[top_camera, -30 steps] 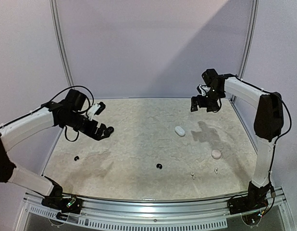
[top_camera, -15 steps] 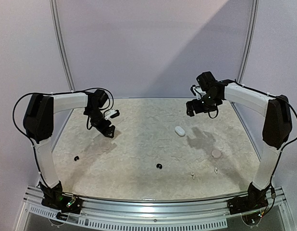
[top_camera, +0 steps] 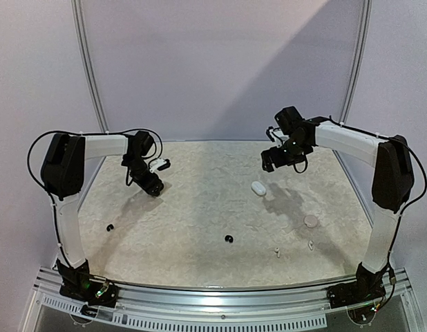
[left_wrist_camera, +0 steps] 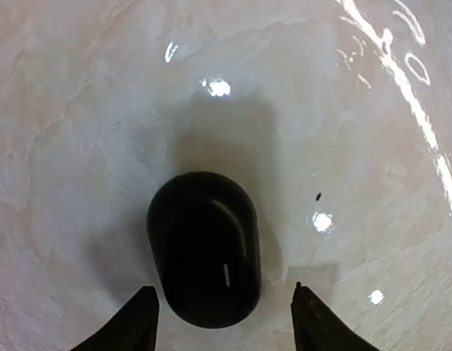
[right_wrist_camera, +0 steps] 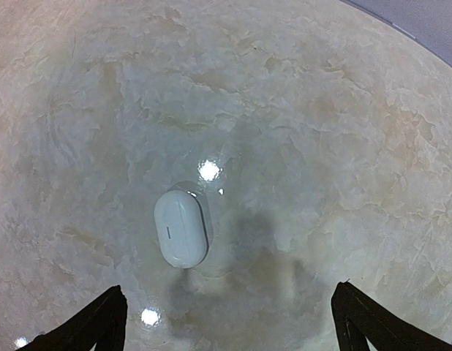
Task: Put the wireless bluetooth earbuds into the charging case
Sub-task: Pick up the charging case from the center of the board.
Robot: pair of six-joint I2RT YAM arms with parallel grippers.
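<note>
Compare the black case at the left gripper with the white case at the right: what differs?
Colour: the black case is black, the white case white. Placement: the black case sits partly between the left gripper's open fingertips; the white case lies ahead of the right gripper's open fingertips, off-centre. Both are closed, pebble-shaped, flat on the table.

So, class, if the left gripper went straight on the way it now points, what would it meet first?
The left gripper would probably meet the black charging case first, lying on the table straight ahead; how far off is hard to judge.
</note>
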